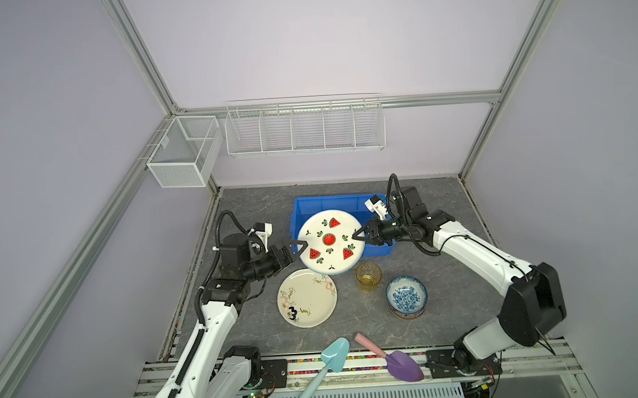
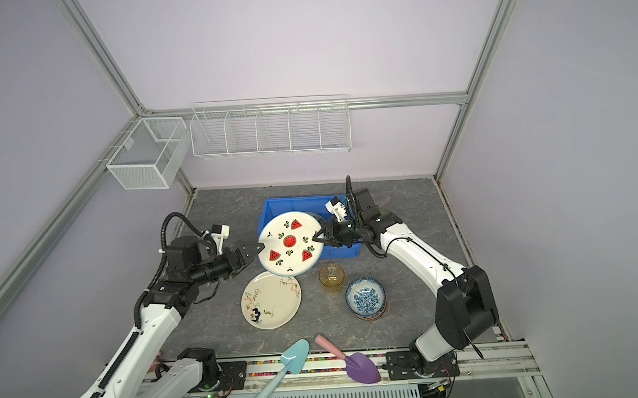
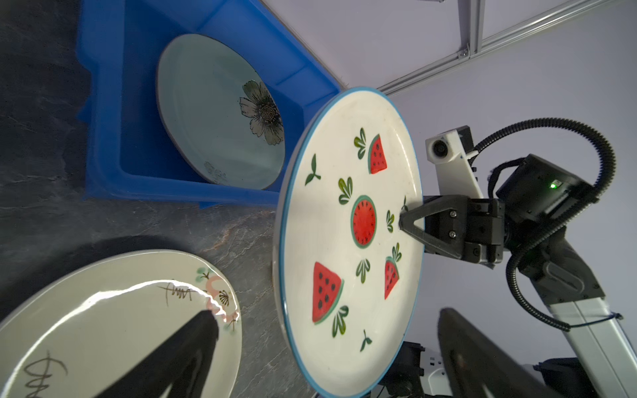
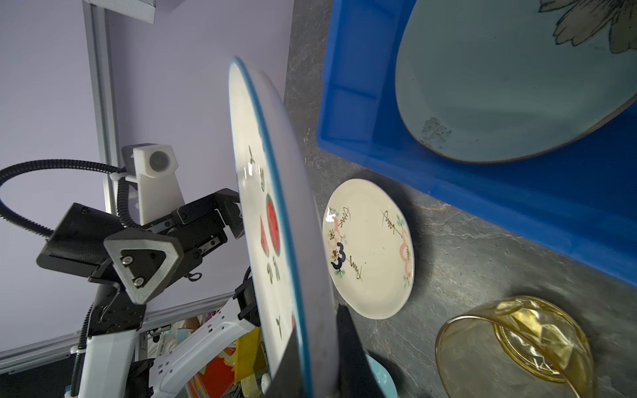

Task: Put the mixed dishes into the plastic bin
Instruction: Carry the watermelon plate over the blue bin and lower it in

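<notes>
White watermelon plate (image 1: 330, 242) hangs tilted over the near wall of the blue bin (image 1: 332, 202)

right claw (image 1: 356, 237) pinches its rim; left claw (image 1: 302, 246) stands spread just beside the opposite rim, gripping nothing; a floral plate (image 3: 213, 120) lies inside the bin; next, I judge, carry it farther over the bin and lower it flat, clearing the near wall; cream plate (image 1: 307, 298) and amber tumbler (image 1: 369, 277) sit just outside that wall.
</notes>
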`<state>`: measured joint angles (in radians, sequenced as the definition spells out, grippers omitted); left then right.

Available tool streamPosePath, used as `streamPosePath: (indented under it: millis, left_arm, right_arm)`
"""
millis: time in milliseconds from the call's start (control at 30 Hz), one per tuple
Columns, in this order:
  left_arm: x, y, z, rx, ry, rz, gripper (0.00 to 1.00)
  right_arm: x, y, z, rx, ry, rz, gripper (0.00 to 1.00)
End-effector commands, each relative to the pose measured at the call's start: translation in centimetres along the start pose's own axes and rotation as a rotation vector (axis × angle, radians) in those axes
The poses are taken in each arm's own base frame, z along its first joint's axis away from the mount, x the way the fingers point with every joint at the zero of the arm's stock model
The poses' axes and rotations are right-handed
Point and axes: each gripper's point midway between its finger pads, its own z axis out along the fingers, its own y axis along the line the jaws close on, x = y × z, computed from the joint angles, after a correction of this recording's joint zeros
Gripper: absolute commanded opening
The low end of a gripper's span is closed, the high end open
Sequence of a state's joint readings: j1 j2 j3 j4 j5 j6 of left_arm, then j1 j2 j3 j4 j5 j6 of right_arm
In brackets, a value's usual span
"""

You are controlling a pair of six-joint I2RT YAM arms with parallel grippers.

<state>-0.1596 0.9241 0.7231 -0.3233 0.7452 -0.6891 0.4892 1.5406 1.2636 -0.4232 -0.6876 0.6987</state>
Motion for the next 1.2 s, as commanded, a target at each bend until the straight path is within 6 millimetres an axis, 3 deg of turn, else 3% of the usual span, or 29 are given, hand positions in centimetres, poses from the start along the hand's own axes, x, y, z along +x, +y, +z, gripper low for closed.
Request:
streamPosePath:
  millis: [0,100,433,600,1167]
  left_arm:
    - [-1.0,1.2,-0.5,-0.06,0.007,0.104,1.0]
    - [-1.8,2.7,-0.7,-0.111,0.009,0.112,1.0]
    - [-3.7,2.5,-1.9,-0.239,0.031,0.275,1.0]
    - [-2.7,5.1,-1.3,-0.296,0.066,0.272,1.0]
    - [-2.2,5.5,-1.3,-0.308,0.08,0.272,1.0]
  right_arm:
    - [-1.7,2.2,-1.5,-0.05,-0.045,-0.076,0.07]
    - [-2.7,1.8,-1.9,-0.034,-0.067,-0.071,0.07]
    - [-6.4,0.3,-1.7,0.03,-0.115,-0.065,0.07]
    - [-8.1,-0.4,-1.0,0.064,-0.132,-0.065,0.07]
    - [-11.7,-4.3,1.1,0.108,-0.155,-0.004,0.07]
